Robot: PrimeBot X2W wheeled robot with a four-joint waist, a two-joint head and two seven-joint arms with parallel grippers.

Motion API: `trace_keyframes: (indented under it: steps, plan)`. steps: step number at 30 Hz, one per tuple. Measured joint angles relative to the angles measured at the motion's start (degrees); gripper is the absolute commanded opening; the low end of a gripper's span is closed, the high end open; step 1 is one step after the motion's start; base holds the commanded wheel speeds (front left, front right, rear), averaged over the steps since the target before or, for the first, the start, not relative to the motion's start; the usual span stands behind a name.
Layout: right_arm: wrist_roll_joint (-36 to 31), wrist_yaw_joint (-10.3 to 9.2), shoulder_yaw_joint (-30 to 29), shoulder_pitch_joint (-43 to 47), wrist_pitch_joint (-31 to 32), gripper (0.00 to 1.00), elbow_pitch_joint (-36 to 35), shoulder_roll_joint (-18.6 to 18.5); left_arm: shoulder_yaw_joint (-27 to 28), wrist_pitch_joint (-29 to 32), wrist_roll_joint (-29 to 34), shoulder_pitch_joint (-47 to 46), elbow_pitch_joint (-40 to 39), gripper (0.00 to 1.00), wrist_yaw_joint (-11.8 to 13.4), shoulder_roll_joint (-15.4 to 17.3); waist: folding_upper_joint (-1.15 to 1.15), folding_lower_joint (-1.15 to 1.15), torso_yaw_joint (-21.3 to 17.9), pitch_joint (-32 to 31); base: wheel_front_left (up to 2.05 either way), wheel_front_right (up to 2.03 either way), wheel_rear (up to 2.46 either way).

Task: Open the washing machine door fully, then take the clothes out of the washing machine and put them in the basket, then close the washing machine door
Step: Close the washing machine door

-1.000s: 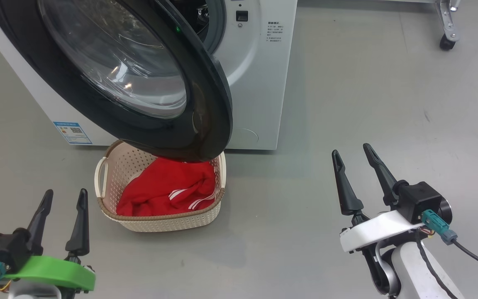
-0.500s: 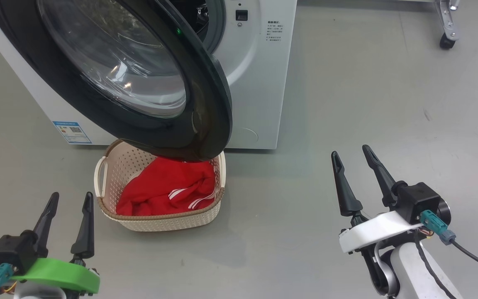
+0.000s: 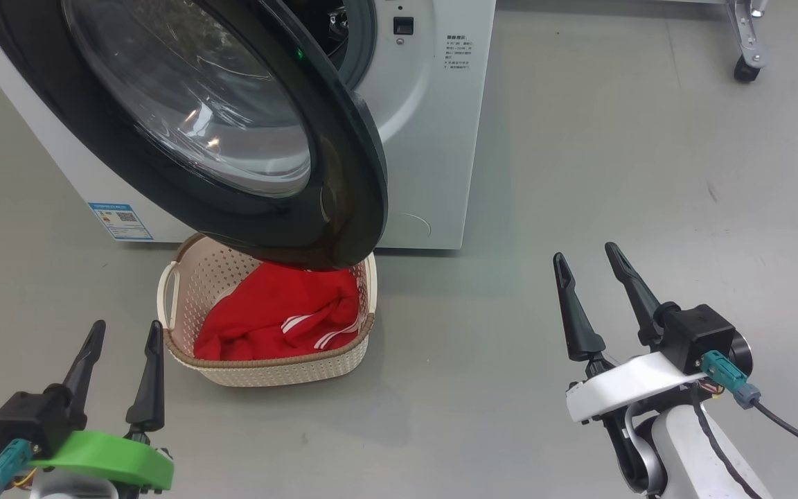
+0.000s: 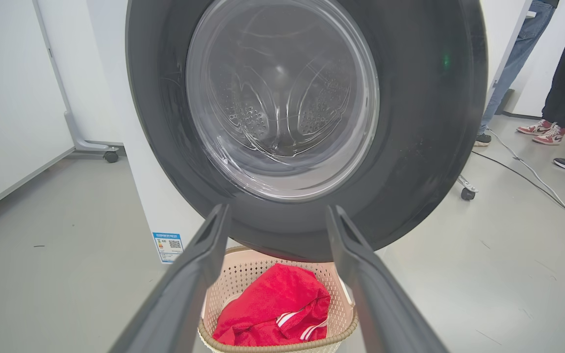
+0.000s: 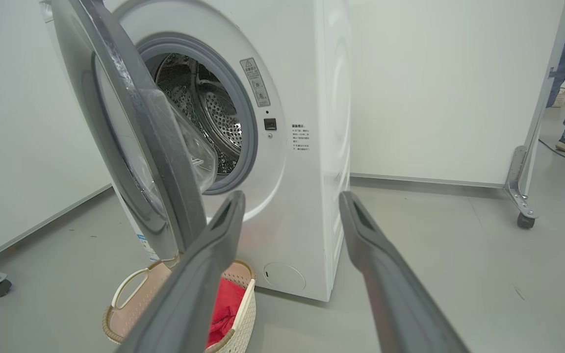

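Observation:
The washing machine (image 3: pixel 427 138) stands at the back, and its black-rimmed washing machine door (image 3: pixel 343 173) hangs partly open over the basket (image 3: pixel 274 371). Red clothes (image 3: pixel 267 312) with white stripes lie in the basket. My left gripper (image 3: pixel 127 326) is open and empty just left of the basket, well above the floor. My right gripper (image 3: pixel 584 251) is open and empty, well to the right over bare floor. In the left wrist view the door (image 4: pixel 424 122) faces me above the basket (image 4: pixel 243 274). In the right wrist view the door (image 5: pixel 165 147) stands edge-on before the steel drum (image 5: pixel 218 117).
A wheeled metal frame (image 3: pixel 745 62) stands at the back right. People's legs (image 4: pixel 564 73) and a floor cable (image 4: pixel 523 171) lie beyond the machine's right side. A white panel on castors (image 5: pixel 523 196) sits behind. Grey floor spreads to the right of the basket.
My left gripper has drifted a little to the right and lower in the head view, closer to the basket's left side. The right gripper, door and clothes have stayed put.

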Motion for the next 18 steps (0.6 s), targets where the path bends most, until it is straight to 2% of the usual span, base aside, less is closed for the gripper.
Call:
trace_keyframes:
  steps: [12,13,14,15,18]
  plan:
    - [-0.1,0.01,-0.4,0.0,0.0,1.0,0.1,0.1,0.4,0.0,1.1,0.0,-0.1,1.0,-0.2,-0.8,0.0,0.0,0.1,-0.3,0.0,0.0,0.0]
    - [-0.2,0.01,-0.4,0.0,0.0,0.84,0.1,0.1,0.4,0.0,1.2,0.0,-0.2,1.0,-0.2,-0.8,0.0,0.0,0.1,-0.3,0.0,0.0,0.0]
    - [-0.4,0.09,-0.5,0.0,0.0,0.36,-0.1,0.0,0.4,0.0,1.2,0.0,-0.2,1.0,-0.2,-0.9,0.0,0.0,0.1,-0.3,0.0,0.0,0.0]
    - [-0.6,0.33,-0.6,0.0,0.0,0.0,-0.6,0.1,0.4,0.0,1.2,0.0,-0.2,1.0,-0.2,-1.1,0.0,0.0,0.2,-0.3,0.0,0.0,0.0]
    - [-0.8,0.34,-0.9,0.0,0.0,0.0,-2.1,0.1,0.0,0.0,1.4,-0.1,-0.3,1.0,-0.3,-1.6,0.0,0.0,0.6,-0.1,0.0,0.0,0.0]
